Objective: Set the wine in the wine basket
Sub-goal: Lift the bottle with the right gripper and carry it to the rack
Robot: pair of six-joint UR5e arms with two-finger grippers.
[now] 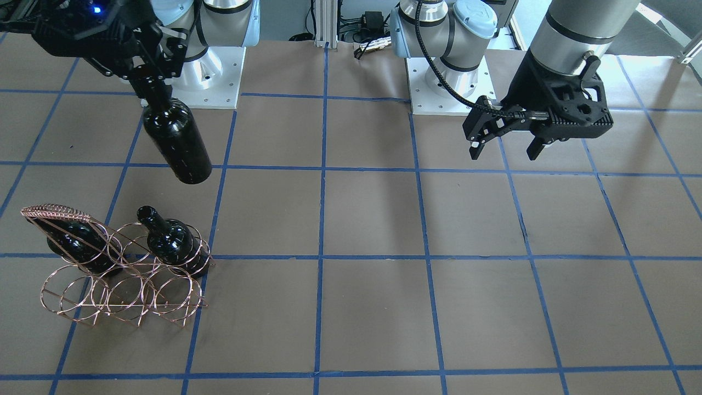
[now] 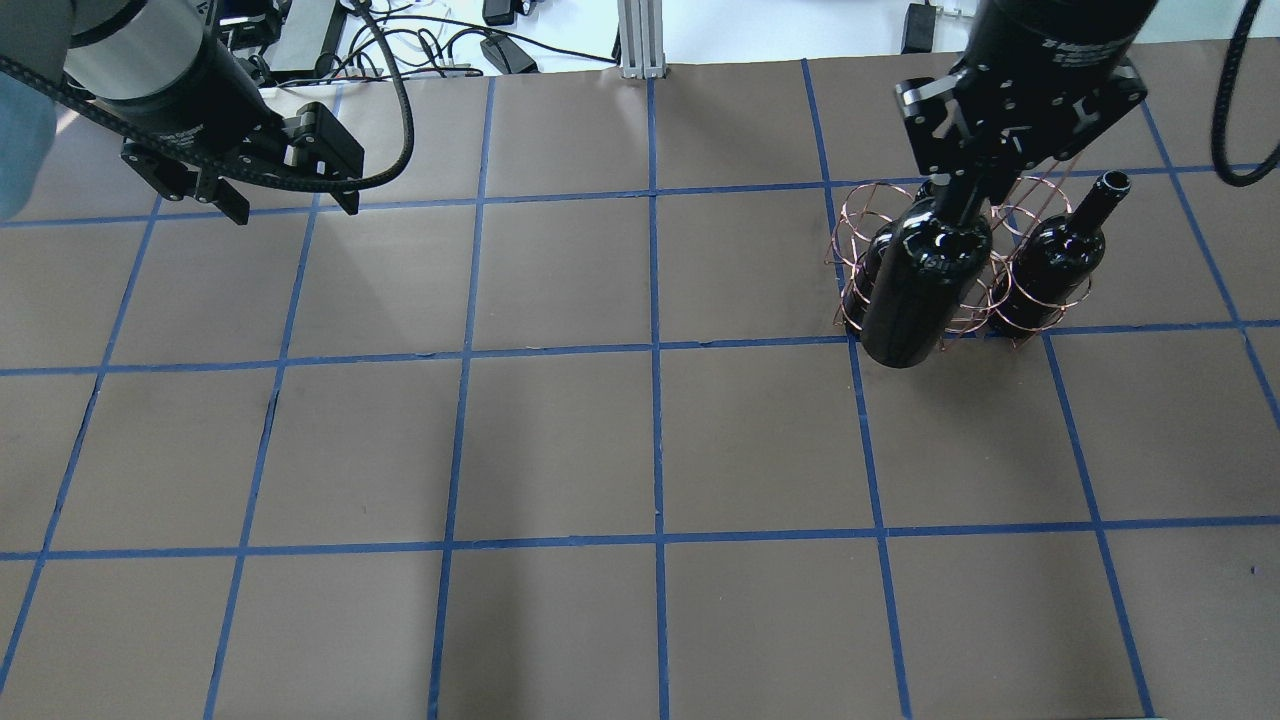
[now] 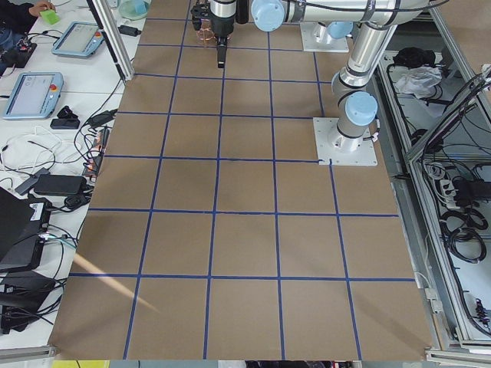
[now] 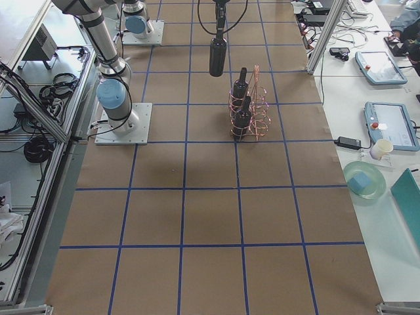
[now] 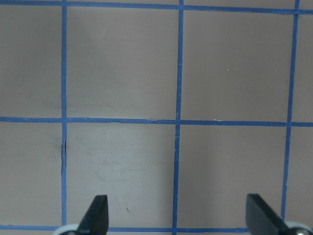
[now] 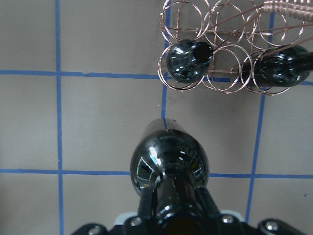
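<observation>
My right gripper (image 1: 147, 77) is shut on the neck of a dark glossy wine bottle (image 1: 178, 140) and holds it hanging base-down above the table. The bottle also shows in the overhead view (image 2: 925, 280) and the right wrist view (image 6: 168, 159). It hangs on the robot's side of the copper wire wine basket (image 1: 120, 280), apart from it. The basket (image 6: 220, 29) holds two look-alike bottles, one at each end of its near row (image 1: 170, 241) (image 1: 77, 244). My left gripper (image 1: 504, 148) is open and empty, far from the basket, over bare table (image 5: 178, 215).
The table is brown with blue tape grid lines. The two arm bases (image 1: 214, 71) (image 1: 447, 77) stand at the robot's edge. Cables and tablets lie beyond the far edge (image 4: 380, 125).
</observation>
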